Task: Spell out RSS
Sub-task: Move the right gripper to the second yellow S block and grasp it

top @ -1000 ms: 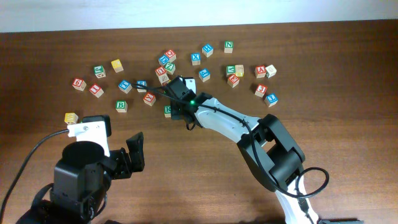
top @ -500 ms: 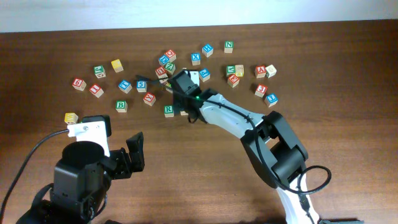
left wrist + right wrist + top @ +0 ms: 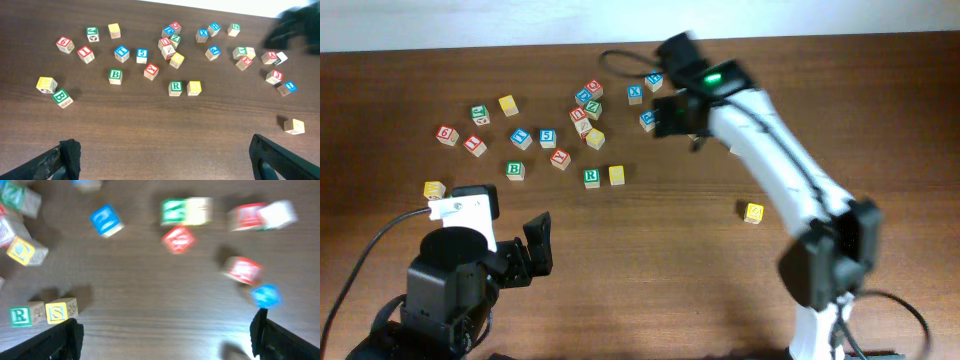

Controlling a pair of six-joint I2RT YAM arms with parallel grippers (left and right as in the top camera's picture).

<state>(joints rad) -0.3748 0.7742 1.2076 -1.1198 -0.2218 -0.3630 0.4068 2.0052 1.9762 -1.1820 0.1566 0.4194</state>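
Note:
A green R block [image 3: 591, 177] and a yellow S block [image 3: 616, 175] stand side by side on the wooden table, R on the left; the right wrist view shows the R block [image 3: 20, 316] and S block [image 3: 61, 311] at lower left. My right gripper [image 3: 672, 112] hangs blurred above the back blocks, up and to the right of the pair. It is open [image 3: 167, 330] with bare table between its fingers. My left gripper [image 3: 162, 155] is open over bare wood at the near left, well short of the blocks.
Loose letter blocks lie scattered across the back of the table, with a cluster [image 3: 587, 105] behind the R block. Nearer are a green B block [image 3: 515, 171], a lone yellow block [image 3: 753, 212] at the right and another yellow one [image 3: 435, 189] at the left.
My right gripper has let go of the yellow S block beside the R, opened, and swung up and away to the back right. The left arm has not moved.

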